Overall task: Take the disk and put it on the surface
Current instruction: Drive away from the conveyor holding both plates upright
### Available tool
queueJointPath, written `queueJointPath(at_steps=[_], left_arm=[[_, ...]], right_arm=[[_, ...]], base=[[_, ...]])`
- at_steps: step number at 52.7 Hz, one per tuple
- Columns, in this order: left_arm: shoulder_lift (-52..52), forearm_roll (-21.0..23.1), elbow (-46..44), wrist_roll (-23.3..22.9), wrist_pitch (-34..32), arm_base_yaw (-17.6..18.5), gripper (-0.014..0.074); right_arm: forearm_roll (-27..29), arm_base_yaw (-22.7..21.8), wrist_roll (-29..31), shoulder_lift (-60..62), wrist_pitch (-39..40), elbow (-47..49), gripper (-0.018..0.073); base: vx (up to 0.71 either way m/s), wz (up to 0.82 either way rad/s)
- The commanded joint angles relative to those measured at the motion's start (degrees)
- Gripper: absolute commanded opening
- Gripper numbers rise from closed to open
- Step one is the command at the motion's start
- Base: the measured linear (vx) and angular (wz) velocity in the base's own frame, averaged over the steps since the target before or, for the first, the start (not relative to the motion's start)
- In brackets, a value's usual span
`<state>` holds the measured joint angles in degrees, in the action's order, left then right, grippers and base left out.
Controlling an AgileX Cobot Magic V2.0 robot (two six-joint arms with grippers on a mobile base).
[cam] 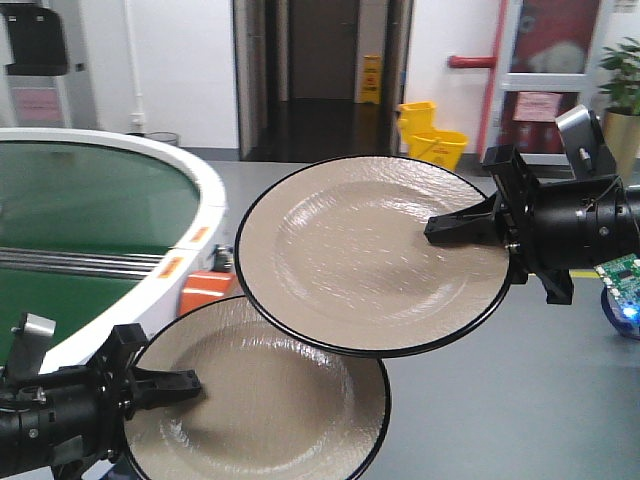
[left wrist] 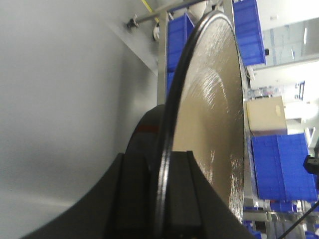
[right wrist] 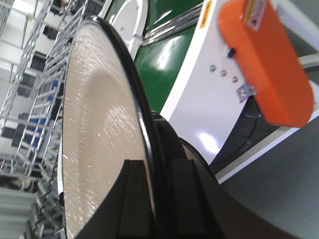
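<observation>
Two beige disks with black rims hang in the air in the front view. The upper disk (cam: 370,255) is held at its right rim by my right gripper (cam: 440,228), shut on it. It overlaps the lower disk (cam: 270,410), which my left gripper (cam: 190,383) clamps at its left rim. The left wrist view shows that disk (left wrist: 214,114) edge-on between the left gripper's (left wrist: 162,194) pads. In the right wrist view the upper disk (right wrist: 94,139) stands edge-on in the right gripper (right wrist: 154,199). The surface is out of view.
A green ring conveyor (cam: 80,200) with a white wall fills the left, with an orange box (cam: 205,292) on its side. A yellow mop bucket (cam: 432,132) stands by the far doorway. Grey floor lies below the disks. Blue bins (left wrist: 279,169) show behind the left wrist.
</observation>
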<state>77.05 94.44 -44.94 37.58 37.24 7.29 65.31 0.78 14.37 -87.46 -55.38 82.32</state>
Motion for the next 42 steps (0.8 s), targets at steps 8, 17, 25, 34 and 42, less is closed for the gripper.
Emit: queueJointPath(at_steps=[8, 17, 25, 34, 42], left_arm=[[-2.03, 7.75, -1.72, -0.86, 3.02, 0.29, 0.0001], [-2.03, 7.75, -1.72, -0.86, 3.02, 0.29, 0.0001], [-2.03, 7.75, -1.72, -0.86, 3.02, 0.29, 0.0001], [-2.03, 7.75, -1.72, -0.86, 3.02, 0.29, 0.0001], [-2.03, 7.75, -1.72, -0.86, 3.02, 0.29, 0.0001]], right_arm=[[6.98, -0.22, -0.13, 2.44, 1.77, 2.33, -0.0008], [6.98, -0.22, -0.13, 2.44, 1.77, 2.33, -0.0008], [6.98, -0.22, -0.13, 2.44, 1.77, 2.33, -0.0008], [6.98, -0.22, -0.09, 2.44, 1.77, 2.33, -0.0008], [6.98, -0.22, -0.09, 2.44, 1.77, 2.33, -0.0008]], base=[[0.14, -0.44], [0.17, -0.43], [0.21, -0.41], [0.24, -0.35], [0.28, -0.3]])
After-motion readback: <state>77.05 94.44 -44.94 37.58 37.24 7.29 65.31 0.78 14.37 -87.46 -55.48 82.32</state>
